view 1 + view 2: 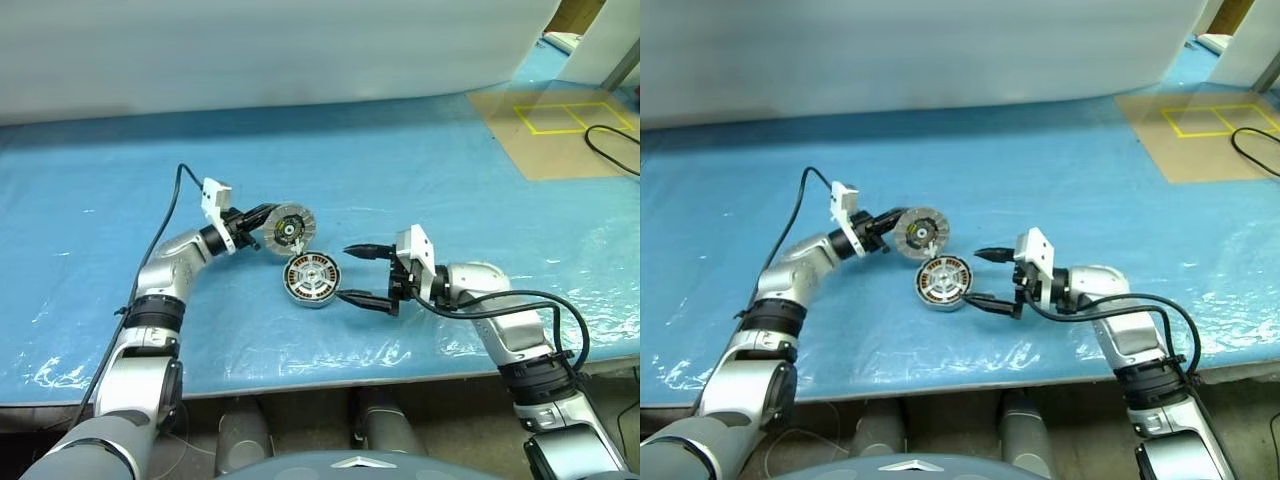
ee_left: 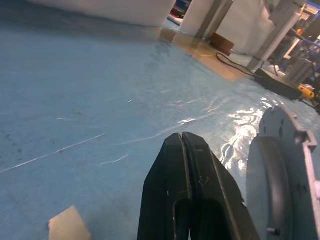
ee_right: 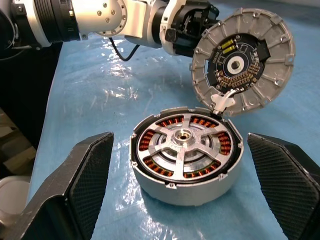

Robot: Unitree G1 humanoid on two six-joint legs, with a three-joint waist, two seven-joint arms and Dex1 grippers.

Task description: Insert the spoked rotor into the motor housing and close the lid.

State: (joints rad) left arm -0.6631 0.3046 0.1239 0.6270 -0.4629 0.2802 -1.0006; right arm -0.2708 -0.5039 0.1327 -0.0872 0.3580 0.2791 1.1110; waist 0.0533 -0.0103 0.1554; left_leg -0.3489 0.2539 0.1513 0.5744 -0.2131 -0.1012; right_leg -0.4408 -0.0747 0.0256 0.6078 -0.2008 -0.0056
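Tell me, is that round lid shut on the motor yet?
Not yet. The lid stands tilted up behind the motor housing, its ribbed face showing, and the housing's top with its copper windings is uncovered.

Blue plastic sheet [image 1: 400, 170] covered the bench; white panel [image 1: 270, 45] stood behind; brown board [image 1: 555, 130] with yellow tape sat at far right corner.

Motor housing [image 3: 187, 172]: matt cast silver metal, copper windings. Lid [image 3: 243, 62]: ribbed grey metal, dark circuit board centre. Gripper fingers [image 3: 85, 175]: black plastic, textured pads. Table cover [image 1: 400, 160]: glossy, wrinkled blue plastic sheet.
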